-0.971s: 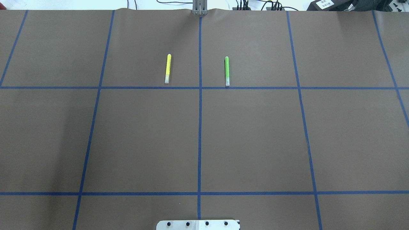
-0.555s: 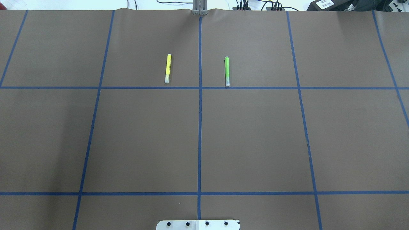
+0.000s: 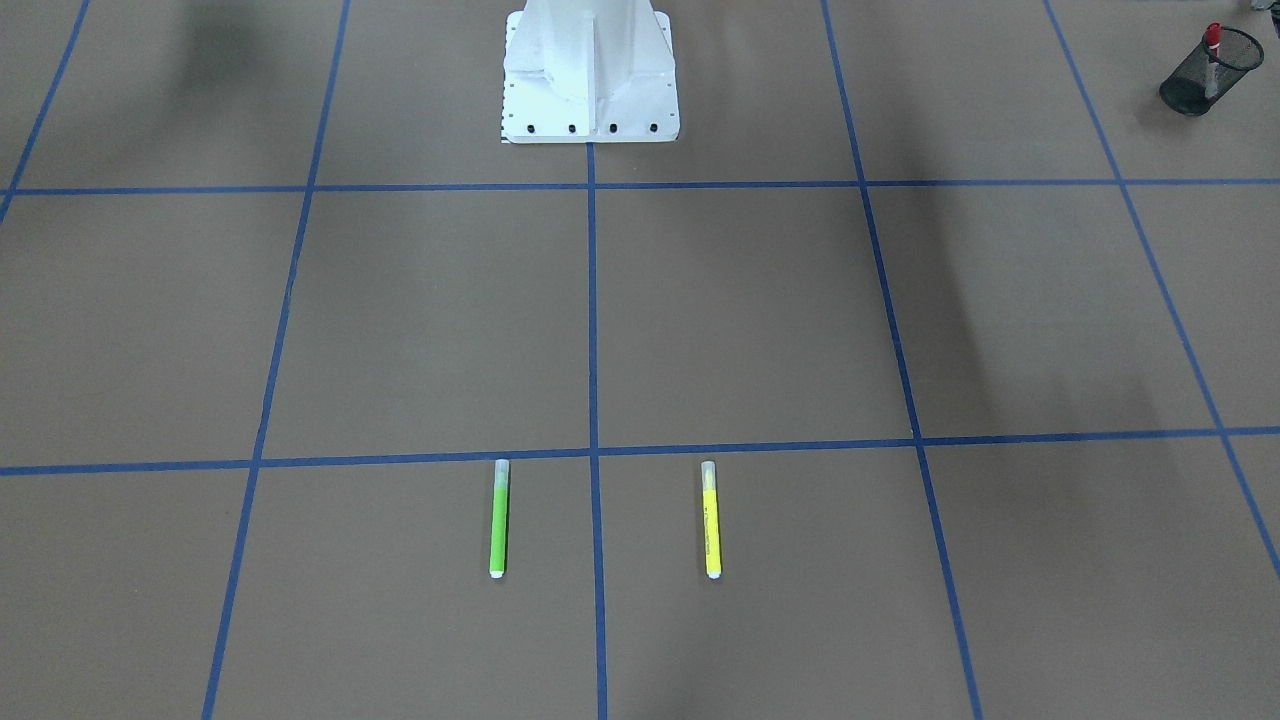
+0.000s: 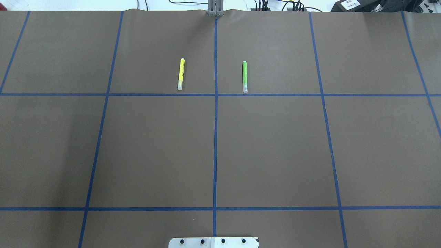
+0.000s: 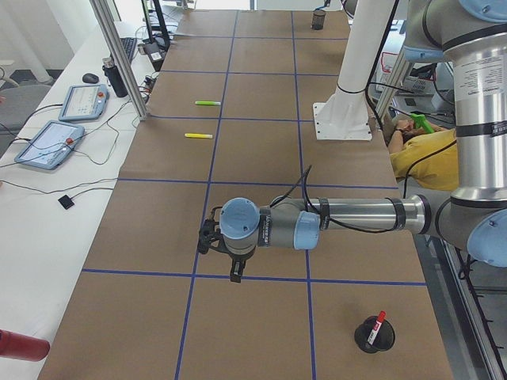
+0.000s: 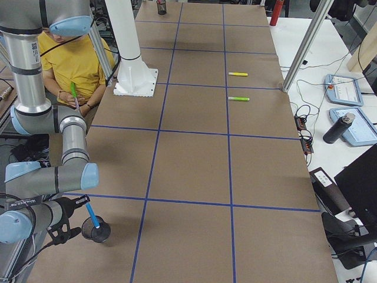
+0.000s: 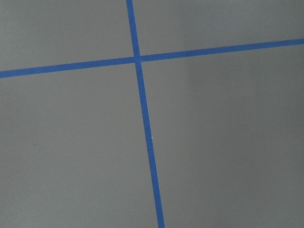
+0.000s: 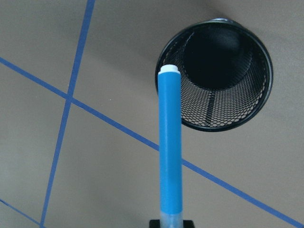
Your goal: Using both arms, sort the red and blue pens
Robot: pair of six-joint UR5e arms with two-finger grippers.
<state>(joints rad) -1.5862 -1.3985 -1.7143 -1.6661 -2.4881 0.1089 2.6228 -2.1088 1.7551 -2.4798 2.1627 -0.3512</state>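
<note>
Bright, even, diffuse light covers the brown counter (image 4: 275,144); the strip beyond its far edge washes out white. Soft, broad shadows band it in the front-facing view. The blue pen (image 8: 170,142) looks crisp at the right wrist camera.

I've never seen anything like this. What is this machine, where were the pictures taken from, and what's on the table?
It is a robot: two jointed metal arms on a white stand, each ending in a pincer. Two pictures look down on the brown table, two look along it, two come from wrist cameras. A yellow marker and a green marker lie flat, apart. The right pincer holds a blue pen above a black mesh cup. A second cup holds a red pen. The left pincer hangs over the table; whether open, I cannot tell.
</note>
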